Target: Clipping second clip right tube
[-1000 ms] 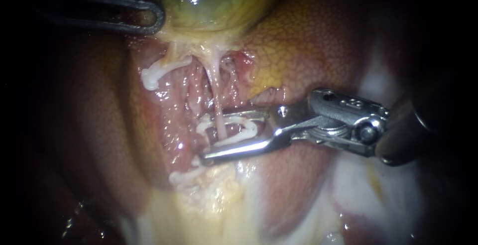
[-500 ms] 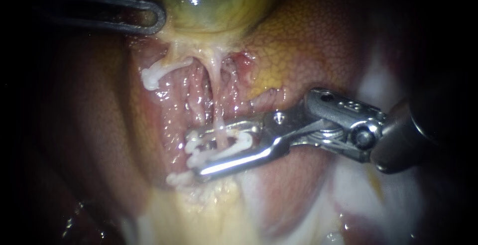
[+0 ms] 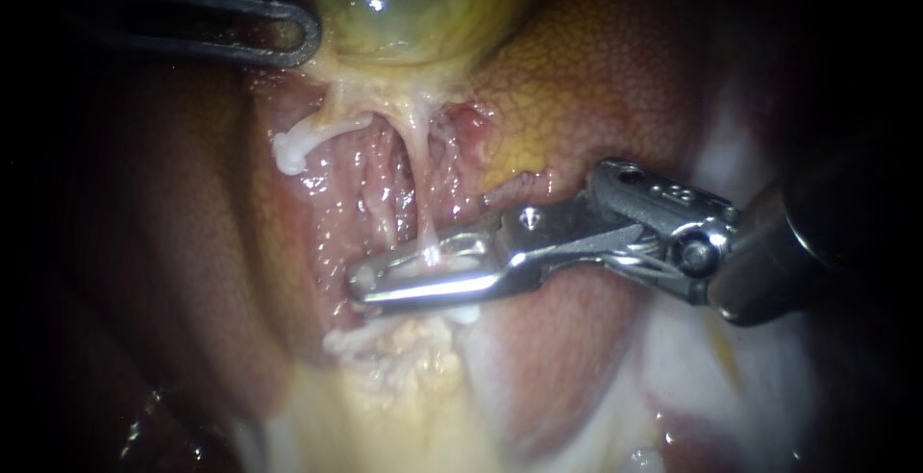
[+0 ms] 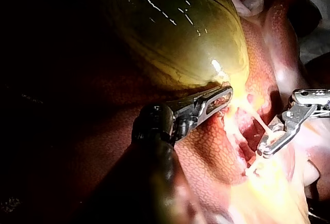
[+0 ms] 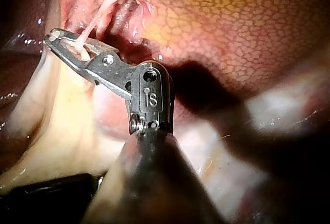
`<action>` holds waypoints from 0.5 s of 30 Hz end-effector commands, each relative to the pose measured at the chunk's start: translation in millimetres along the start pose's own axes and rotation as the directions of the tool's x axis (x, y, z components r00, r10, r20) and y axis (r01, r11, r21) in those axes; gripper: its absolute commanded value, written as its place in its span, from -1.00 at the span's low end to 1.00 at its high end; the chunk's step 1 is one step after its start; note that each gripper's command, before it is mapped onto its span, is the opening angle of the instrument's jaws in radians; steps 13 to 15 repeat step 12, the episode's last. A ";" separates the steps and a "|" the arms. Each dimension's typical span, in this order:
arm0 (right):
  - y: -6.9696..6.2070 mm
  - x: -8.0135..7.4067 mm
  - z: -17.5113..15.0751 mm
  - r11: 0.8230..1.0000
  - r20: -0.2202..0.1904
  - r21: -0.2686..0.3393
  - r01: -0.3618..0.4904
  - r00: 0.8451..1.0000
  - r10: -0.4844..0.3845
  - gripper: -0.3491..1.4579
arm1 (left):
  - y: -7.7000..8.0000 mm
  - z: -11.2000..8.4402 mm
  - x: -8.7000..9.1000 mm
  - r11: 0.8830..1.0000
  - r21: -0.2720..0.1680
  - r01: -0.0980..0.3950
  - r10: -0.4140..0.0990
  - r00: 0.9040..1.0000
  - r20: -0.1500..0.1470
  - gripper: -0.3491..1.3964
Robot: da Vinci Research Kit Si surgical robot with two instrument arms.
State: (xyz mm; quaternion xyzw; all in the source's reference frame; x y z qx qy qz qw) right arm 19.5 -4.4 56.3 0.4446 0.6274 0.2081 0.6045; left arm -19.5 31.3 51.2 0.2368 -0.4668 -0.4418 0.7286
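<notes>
Now the jaws of our silver right instrument (image 3: 363, 279) lie pressed nearly together on the thin pale right tube (image 3: 420, 194), low on its run from the yellow-green gallbladder (image 3: 413, 2). The clip is hidden between them, so we judge the squeeze nearly done, release remaining.

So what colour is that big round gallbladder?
Yellowish green and glossy; the gallbladder shows best in the left wrist view.
</notes>
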 end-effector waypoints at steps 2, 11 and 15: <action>-0.1 0.0 0.0 1.000 0.001 0.001 0.001 1.000 -0.001 -1.00 | 0.0 0.0 0.0 1.000 0.000 0.000 0.000 1.000 0.000 -1.00; 0.0 -0.2 0.0 1.000 0.001 0.002 -0.003 1.000 0.003 -1.00 | -0.1 0.0 0.0 1.000 0.000 0.000 0.000 1.000 0.000 -1.00; 0.0 -0.2 0.0 1.000 0.001 0.002 -0.003 1.000 0.003 -1.00 | -0.1 0.0 0.0 1.000 0.000 0.000 0.000 1.000 0.000 -1.00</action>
